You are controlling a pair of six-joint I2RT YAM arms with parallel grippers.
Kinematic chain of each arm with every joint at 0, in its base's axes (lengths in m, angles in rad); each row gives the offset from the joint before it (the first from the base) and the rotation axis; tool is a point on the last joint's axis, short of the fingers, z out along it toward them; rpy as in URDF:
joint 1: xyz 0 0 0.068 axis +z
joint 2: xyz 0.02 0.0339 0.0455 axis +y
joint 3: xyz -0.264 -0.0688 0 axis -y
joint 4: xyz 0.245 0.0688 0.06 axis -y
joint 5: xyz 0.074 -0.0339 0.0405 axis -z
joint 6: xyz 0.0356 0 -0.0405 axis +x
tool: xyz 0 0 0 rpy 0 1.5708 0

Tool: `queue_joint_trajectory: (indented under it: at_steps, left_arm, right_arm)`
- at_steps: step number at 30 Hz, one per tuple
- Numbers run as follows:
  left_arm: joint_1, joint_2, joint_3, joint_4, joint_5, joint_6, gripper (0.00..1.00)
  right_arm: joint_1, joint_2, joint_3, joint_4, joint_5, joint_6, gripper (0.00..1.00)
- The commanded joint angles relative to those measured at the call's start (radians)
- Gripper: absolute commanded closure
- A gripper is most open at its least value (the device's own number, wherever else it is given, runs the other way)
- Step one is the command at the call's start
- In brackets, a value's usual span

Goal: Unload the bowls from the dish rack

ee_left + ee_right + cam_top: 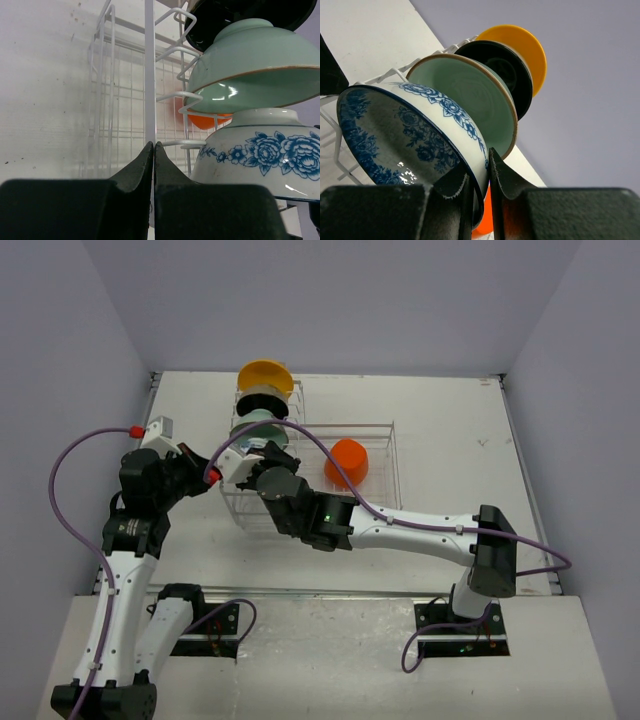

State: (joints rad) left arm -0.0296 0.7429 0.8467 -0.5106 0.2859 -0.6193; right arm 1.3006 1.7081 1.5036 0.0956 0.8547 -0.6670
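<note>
Right claw [479, 167] grips rim of blue-and-white bowl [395, 125] in dish rack [350, 426]; mint bowl [470, 95], black bowl [505, 70], yellow bowl [525, 45] slotted beyond it; left claw [154, 150] closed, empty, beside rack wires.

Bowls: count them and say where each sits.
5. Four stand on edge in the dish rack's slotted section: yellow farthest, then black, mint green, and blue-and-white nearest, its rim pinched by the right hand. The orange-red one lies in the low basket. None seems hidden.
</note>
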Motion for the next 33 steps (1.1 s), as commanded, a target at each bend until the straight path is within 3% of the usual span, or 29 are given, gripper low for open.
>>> queue_joint_trajectory:
  at_steps: [1,15,29,33]
  left_arm:
    - [-0.006,0.024,-0.028,-0.023,0.027,-0.007,1.0]
    - [-0.006,0.023,-0.051,-0.012,0.033,-0.011,1.0]
    - [-0.006,0.05,-0.003,-0.042,0.015,0.0,1.0]
    - [-0.006,0.055,0.022,-0.055,-0.001,-0.003,0.88]
  right_arm:
    - [0.009,-0.035,0.052,0.139,0.024,-0.054,1.0]
    - [0.014,-0.065,-0.003,0.25,0.035,-0.126,1.0]
    - [0.057,-0.18,0.133,0.052,0.115,-0.049,1.0]
    - [0.057,-0.209,0.145,0.032,0.121,-0.069,1.0]
